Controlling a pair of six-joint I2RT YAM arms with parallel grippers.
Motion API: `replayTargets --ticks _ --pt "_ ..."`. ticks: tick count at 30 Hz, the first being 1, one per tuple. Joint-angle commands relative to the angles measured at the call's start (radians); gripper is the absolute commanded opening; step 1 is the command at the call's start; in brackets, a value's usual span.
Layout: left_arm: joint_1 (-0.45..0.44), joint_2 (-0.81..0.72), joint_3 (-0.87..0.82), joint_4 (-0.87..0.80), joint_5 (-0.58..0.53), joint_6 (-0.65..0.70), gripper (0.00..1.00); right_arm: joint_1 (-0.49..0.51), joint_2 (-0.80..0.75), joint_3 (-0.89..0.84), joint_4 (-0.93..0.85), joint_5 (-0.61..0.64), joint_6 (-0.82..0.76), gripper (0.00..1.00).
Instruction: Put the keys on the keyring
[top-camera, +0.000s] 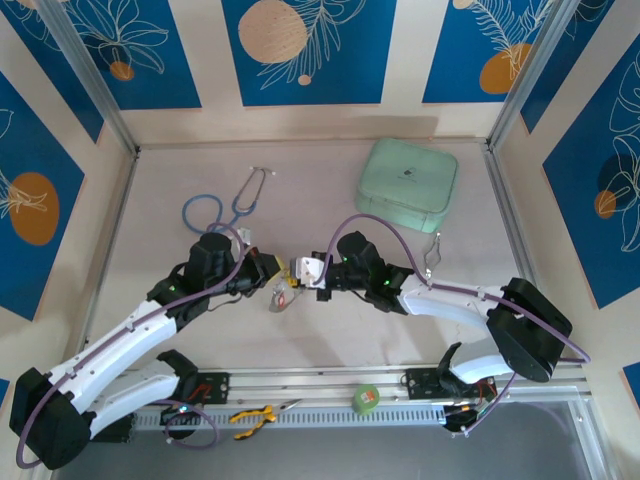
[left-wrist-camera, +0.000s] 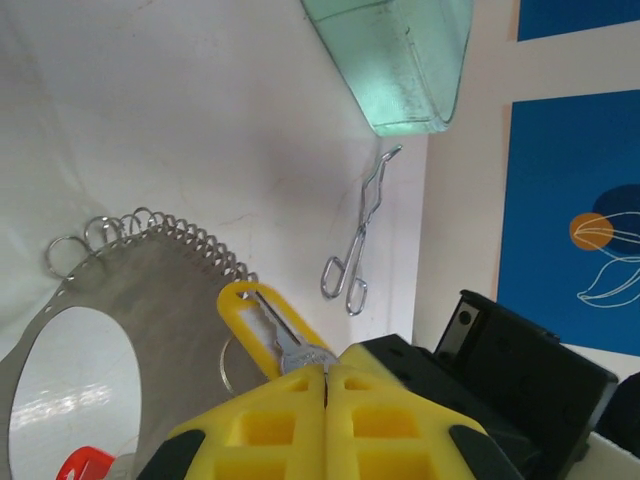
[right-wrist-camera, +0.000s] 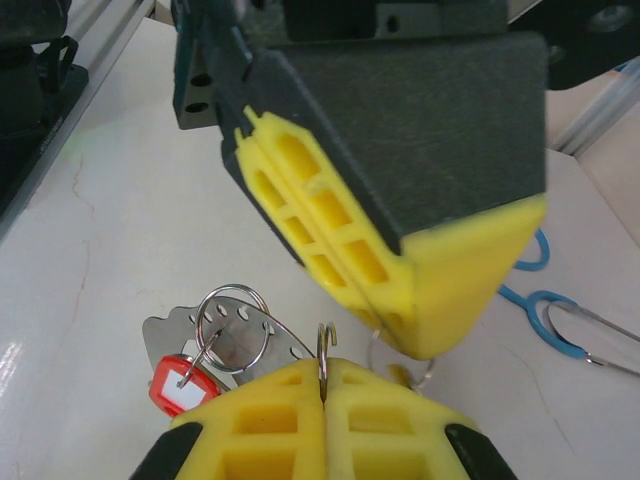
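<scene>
Item: yellow-headed silver key (left-wrist-camera: 283, 335), clamped in my left pincer (left-wrist-camera: 326, 378), at the edge of the flat grey metal keyring (left-wrist-camera: 170, 290), mid-table. My right pincer (right-wrist-camera: 323, 378) pinches that keyring's thin wire loop (right-wrist-camera: 322, 345).

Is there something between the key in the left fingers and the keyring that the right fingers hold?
Nothing visible does. The left gripper pinches the key, the right gripper pinches the keyring, and they are close together. The red tag lies off to one side, away from the gap.
</scene>
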Motion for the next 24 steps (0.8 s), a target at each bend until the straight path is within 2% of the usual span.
replayTargets --ticks 1,24 --pt "-0.011 -0.022 0.029 -0.041 0.011 0.041 0.0 0.0 0.005 0.033 0.026 0.031 -0.009 0.0" --pt "-0.024 -0.009 0.029 0.003 0.032 0.039 0.0 0.001 0.015 0.06 -0.02 0.06 -0.007 0.0"
